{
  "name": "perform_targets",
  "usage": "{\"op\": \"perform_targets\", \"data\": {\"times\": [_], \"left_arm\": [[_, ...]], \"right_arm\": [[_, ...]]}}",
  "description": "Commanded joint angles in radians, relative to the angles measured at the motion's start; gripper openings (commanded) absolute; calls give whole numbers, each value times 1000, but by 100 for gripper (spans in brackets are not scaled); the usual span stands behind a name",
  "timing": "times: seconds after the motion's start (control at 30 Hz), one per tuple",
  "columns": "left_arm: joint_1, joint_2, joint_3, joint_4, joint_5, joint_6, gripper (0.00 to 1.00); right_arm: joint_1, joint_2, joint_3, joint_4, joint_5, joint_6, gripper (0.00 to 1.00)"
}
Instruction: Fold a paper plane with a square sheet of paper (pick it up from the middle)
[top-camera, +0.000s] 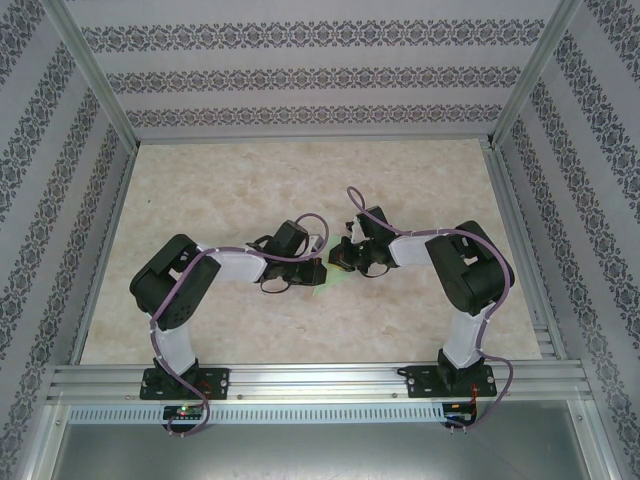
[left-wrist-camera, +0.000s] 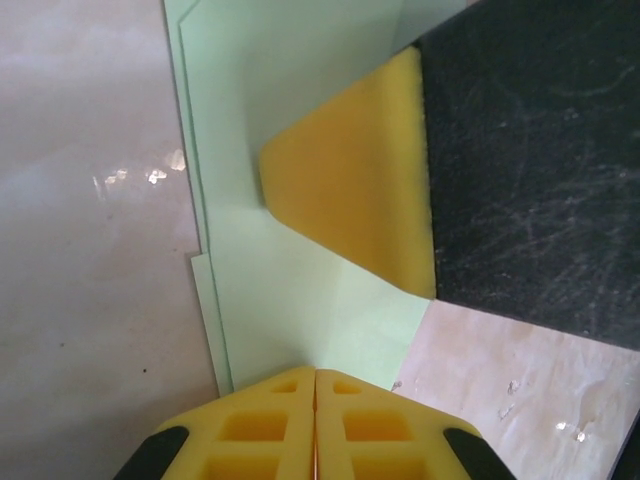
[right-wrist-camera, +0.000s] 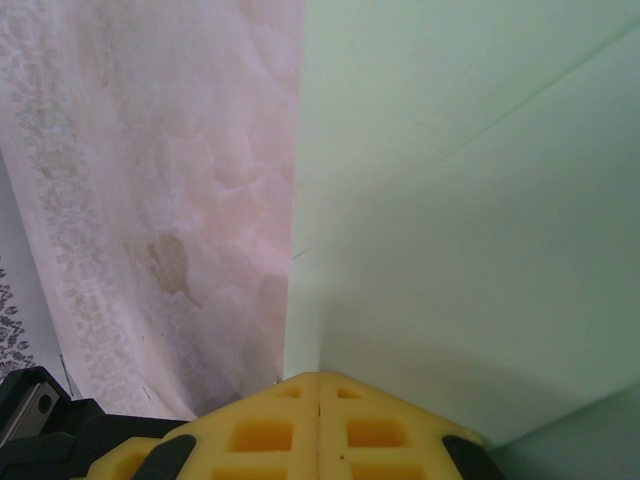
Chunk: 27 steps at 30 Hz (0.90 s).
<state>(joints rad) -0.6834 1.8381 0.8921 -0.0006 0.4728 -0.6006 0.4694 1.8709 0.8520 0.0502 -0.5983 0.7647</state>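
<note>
The pale green sheet of paper lies on the table, folded into layers with stepped edges along its left side. In the top view just a sliver of the paper shows under the two grippers, which meet at mid-table. My left gripper is shut, its yellow tips resting on the paper's near edge. A yellow finger of my right gripper presses flat on the paper farther along. My right gripper is shut too, tips down on the paper close to its straight left edge. Top view: left gripper, right gripper.
The marble-patterned table stretches bare around the paper. Patterned walls and aluminium posts enclose it on three sides. An aluminium rail with both arm bases runs along the near edge.
</note>
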Motion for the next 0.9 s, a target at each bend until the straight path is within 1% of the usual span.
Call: {"op": "perform_targets", "data": {"times": [0.0, 0.1, 0.33, 0.4, 0.53, 0.63, 0.77, 0.87], "left_arm": [[-21, 21, 14, -93, 20, 58, 9], [-28, 3, -3, -150, 33, 92, 9], [-53, -78, -100, -228, 64, 141, 9], [-60, -95, -126, -252, 55, 153, 9], [-60, -129, -172, -237, 20, 140, 9], [-59, -175, -158, -203, -1, 131, 8], [-60, -281, -160, -62, -37, 97, 8], [-60, -296, -168, 45, -64, 54, 8]], "right_arm": [[2, 83, -39, -127, 130, -21, 5], [2, 86, -38, -133, 130, -21, 5], [-3, 90, -39, -134, 131, -18, 4], [-5, 89, -41, -134, 129, -18, 4], [-5, 91, -41, -128, 127, -17, 4], [-5, 93, -40, -128, 124, -15, 4], [-5, 86, -39, -120, 121, -9, 4], [-3, 87, -38, -108, 119, -2, 4]]}}
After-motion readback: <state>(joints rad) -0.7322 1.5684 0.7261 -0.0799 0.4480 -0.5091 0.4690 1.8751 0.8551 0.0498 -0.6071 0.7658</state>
